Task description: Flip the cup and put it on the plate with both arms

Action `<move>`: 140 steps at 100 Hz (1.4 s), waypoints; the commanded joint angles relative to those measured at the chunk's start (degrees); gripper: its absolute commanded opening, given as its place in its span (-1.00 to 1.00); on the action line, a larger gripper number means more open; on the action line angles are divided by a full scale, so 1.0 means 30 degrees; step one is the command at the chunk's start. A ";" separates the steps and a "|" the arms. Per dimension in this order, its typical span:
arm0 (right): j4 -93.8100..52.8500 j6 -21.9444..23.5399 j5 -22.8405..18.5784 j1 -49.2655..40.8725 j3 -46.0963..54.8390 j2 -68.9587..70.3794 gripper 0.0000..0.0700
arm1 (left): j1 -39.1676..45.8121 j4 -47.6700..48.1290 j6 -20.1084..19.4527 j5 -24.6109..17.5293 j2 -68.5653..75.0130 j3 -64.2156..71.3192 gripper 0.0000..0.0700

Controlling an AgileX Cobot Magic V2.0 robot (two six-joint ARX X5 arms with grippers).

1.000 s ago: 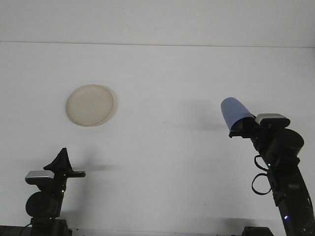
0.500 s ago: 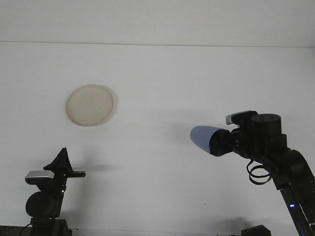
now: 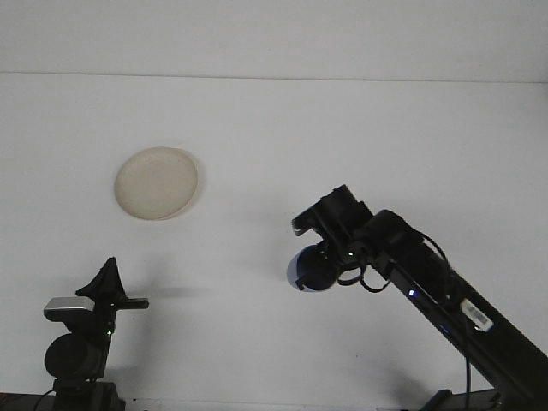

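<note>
A pale blue cup [image 3: 303, 271] hangs above the table near the middle, held by my right gripper [image 3: 318, 267], which is shut on it. The cup's open mouth faces up and toward the camera, showing its dark inside. My right arm reaches in from the lower right. A cream plate [image 3: 157, 183] lies on the white table at the left, well apart from the cup. My left gripper [image 3: 108, 276] stays low at the lower left, pointing level, with its fingertips together and nothing in it.
The white table [image 3: 274, 145] runs back to a wall edge at the top. The left arm's base [image 3: 75, 351] stands at the lower left corner.
My right arm has swung left and down toward the table's middle, turning the cup from sideways to mouth-up. The left arm and plate have not moved.
</note>
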State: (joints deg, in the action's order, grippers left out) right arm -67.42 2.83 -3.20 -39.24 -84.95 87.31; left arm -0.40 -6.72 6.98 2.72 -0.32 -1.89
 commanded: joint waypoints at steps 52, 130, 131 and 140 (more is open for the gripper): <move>-0.0889 -0.1464 0.1129 -0.2484 -0.2878 0.6062 -0.99 | -0.0015 -0.0219 0.0058 0.0007 0.0015 0.0364 -0.97; -0.0634 -0.1457 0.0852 -0.2528 -0.2871 0.6943 -0.99 | -0.0015 -0.0219 0.0058 0.0007 0.0015 0.0364 -0.97; -0.0634 -0.1457 0.0852 -0.2528 -0.2871 0.6943 -0.99 | -0.0015 -0.0219 0.0058 0.0007 0.0015 0.0364 -0.97; -0.0641 -0.1457 0.0852 -0.2557 -0.2871 0.6958 -0.99 | -0.0015 -0.0219 0.0058 0.0007 0.0015 0.0364 -0.97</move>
State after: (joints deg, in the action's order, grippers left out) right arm -69.56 -1.13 -0.40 -46.13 -92.14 106.87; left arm -0.40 -6.72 6.98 2.72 -0.32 -1.89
